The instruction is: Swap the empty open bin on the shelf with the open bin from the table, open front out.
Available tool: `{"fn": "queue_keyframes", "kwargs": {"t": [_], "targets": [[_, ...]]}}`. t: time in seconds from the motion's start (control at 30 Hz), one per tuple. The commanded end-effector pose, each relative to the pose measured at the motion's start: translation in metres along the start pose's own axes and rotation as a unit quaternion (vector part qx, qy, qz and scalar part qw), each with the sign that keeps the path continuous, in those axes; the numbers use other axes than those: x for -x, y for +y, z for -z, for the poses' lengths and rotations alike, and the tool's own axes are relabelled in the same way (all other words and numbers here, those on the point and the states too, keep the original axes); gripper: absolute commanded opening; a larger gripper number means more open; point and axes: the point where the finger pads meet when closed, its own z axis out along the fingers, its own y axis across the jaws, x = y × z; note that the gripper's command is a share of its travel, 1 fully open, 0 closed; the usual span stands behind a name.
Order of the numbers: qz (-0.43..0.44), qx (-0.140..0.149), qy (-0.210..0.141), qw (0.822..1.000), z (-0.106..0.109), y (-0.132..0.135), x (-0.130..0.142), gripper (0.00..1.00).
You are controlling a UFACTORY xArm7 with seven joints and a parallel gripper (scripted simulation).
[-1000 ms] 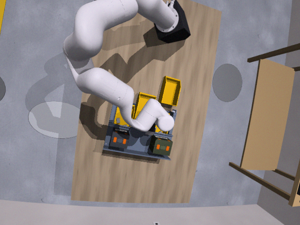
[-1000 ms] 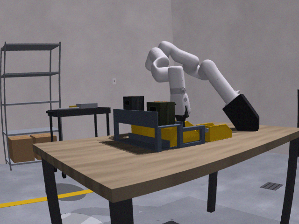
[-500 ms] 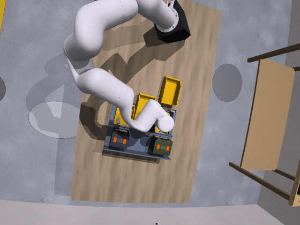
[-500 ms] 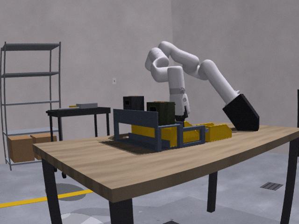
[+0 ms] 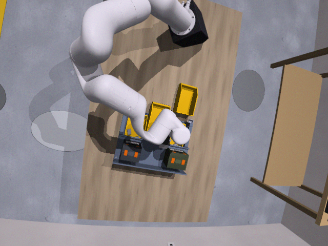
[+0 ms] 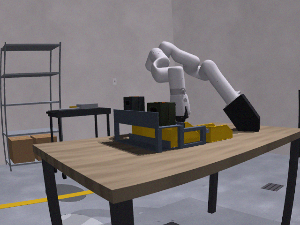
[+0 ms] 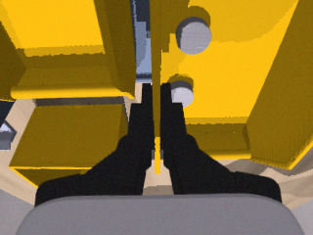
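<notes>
End effector [image 6: 181, 119] [image 7: 156, 99] narrow, pinching yellow open-front plastic bin with grey parts [image 5: 157, 114] [image 7: 220, 73] by side wall, probably for lowering it in.

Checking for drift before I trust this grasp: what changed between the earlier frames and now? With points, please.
No clear change. Any shift of the middle yellow bin [image 5: 156, 111] [image 7: 235, 78] is too slight to call. The pincer [image 7: 156, 99] is shut on its side wall; no earlier wrist view shows when it closed. Arm [image 5: 119, 98] [image 6: 176, 77], empty bin [image 5: 186, 100] and shelf [image 5: 150, 166] [image 6: 135, 118] look unchanged.
</notes>
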Motion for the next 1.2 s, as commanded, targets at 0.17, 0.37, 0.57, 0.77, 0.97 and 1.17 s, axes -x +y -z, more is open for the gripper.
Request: {"fn": "queue_keyframes", "kwargs": {"t": [0.17, 0.37, 0.57, 0.77, 0.97, 1.17], "targets": [[0.000, -0.001, 0.002, 1.000, 0.002, -0.001, -0.001, 0.00], [0.000, -0.001, 0.002, 1.000, 0.002, -0.001, -0.002, 0.00], [0.000, -0.001, 0.003, 1.000, 0.002, -0.001, -0.003, 0.00], [0.000, -0.001, 0.004, 1.000, 0.002, -0.001, -0.005, 0.00], [0.000, -0.001, 0.005, 1.000, 0.002, -0.001, -0.009, 0.00], [0.000, -0.001, 0.007, 1.000, 0.003, -0.001, -0.011, 0.00]]}}
